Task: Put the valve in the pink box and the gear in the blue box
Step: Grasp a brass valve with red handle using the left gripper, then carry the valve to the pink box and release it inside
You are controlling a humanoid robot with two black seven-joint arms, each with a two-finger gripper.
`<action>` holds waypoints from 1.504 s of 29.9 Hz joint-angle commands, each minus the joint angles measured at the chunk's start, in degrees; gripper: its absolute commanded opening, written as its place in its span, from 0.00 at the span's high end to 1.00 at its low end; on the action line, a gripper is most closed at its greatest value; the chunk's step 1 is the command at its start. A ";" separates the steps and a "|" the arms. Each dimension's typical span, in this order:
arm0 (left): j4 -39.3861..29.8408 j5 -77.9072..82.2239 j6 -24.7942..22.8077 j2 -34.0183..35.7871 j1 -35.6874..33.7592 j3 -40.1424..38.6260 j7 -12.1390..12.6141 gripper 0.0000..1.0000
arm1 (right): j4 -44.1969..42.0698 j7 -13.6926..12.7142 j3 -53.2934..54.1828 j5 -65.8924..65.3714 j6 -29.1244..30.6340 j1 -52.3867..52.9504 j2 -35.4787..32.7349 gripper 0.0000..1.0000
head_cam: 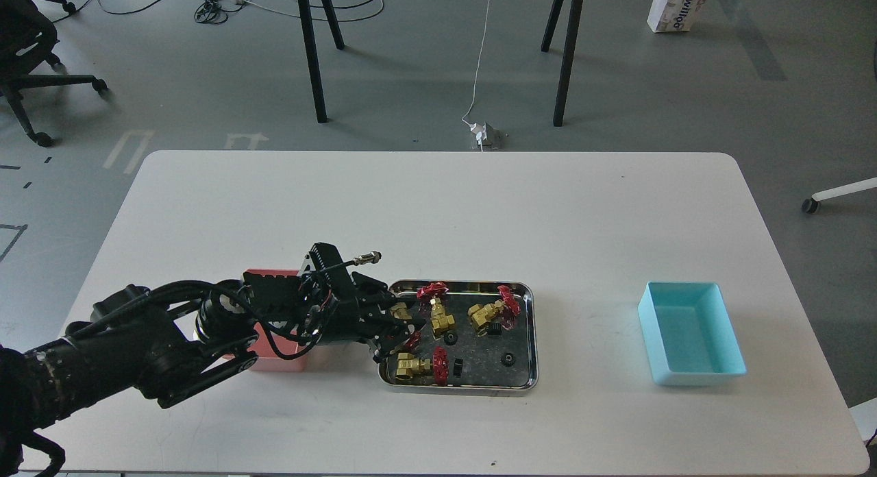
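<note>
My left gripper (404, 326) is at the left end of the steel tray (527, 377), shut on a brass valve (399, 312) whose red handwheel shows just below the fingers. Three more valves lie in the tray, at the front left (419, 364), in the middle (440, 316) and at the back right (492, 314). Tiny black gears lie in the tray's middle (451, 338) and front right (508, 358). The pink box (275, 361) sits left of the tray, mostly hidden by my arm. The blue box (692, 333) stands empty at the right.
The tray sits near the front middle of the white table (438, 210). Other small black parts (460, 366) lie in the tray. Black table legs (312, 52) and cables are on the floor beyond the table.
</note>
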 commanded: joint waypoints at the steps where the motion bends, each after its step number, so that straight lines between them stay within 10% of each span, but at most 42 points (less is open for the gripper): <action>1: -3.67 0.02 -1.19 3.54 -1.86 -0.65 0.17 0.83 | -2.01 0.05 -0.17 -0.09 0.09 -0.48 0.17 0.01; 10: -19.76 -10.28 -6.83 19.97 -3.80 -8.03 2.90 0.82 | -3.87 0.32 -3.25 0.00 0.97 -0.57 1.76 0.01; 24: -21.18 -10.46 -0.15 31.16 7.62 -8.13 4.13 0.79 | -5.10 0.32 -2.99 -0.09 0.97 0.22 3.77 0.01; 31: -17.31 -12.65 2.57 29.40 7.71 -8.30 4.74 0.16 | -4.92 0.32 -3.07 -1.31 0.97 0.48 5.09 0.01; 45: -16.17 -35.46 5.92 33.00 7.37 -16.09 5.80 0.02 | 6.56 0.93 -6.14 -18.60 3.78 -1.62 11.07 0.01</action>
